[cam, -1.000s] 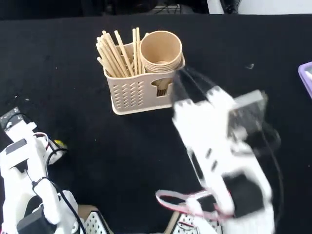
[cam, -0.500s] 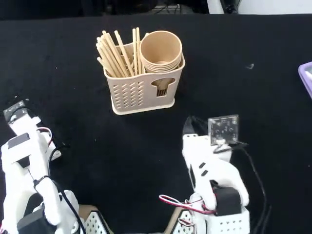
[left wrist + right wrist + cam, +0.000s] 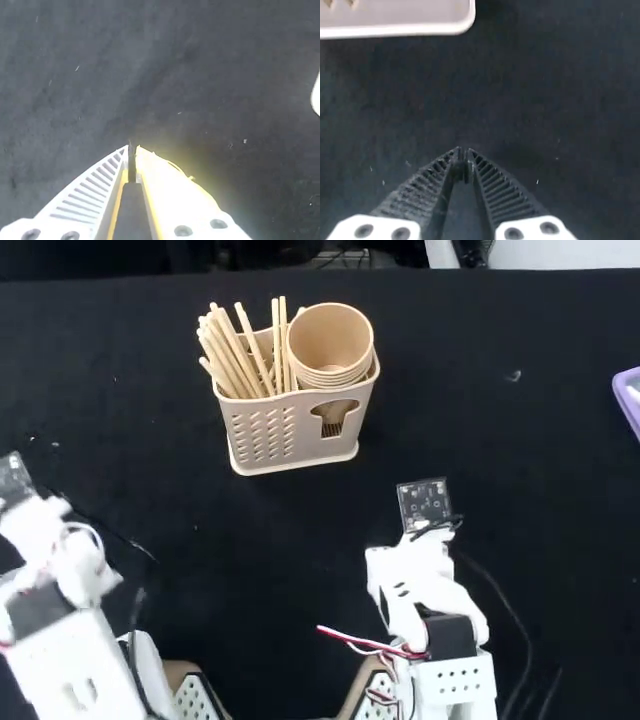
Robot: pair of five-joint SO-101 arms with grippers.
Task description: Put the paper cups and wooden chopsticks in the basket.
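Note:
A beige slotted basket (image 3: 290, 425) stands on the black table at the back middle. Stacked paper cups (image 3: 330, 340) sit in its right half and several wooden chopsticks (image 3: 240, 350) stand in its left half. The basket's lower edge (image 3: 395, 20) shows in the right wrist view. My right gripper (image 3: 463, 152) is shut with nothing in it, folded back low over the table in front of the basket. My left gripper (image 3: 132, 149) is shut and empty over bare black cloth at the front left. The right arm (image 3: 425, 580) and the left arm (image 3: 50, 590) stand near the front edge.
A purple object (image 3: 628, 395) pokes in at the right edge. A small speck (image 3: 512, 375) lies on the cloth at the back right. Red and black cables (image 3: 360, 642) trail by the right arm's base. A pale edge (image 3: 316, 95) shows in the left wrist view.
The right arm has pulled back from beside the basket and folded down near its base. The left arm has risen over the front left.

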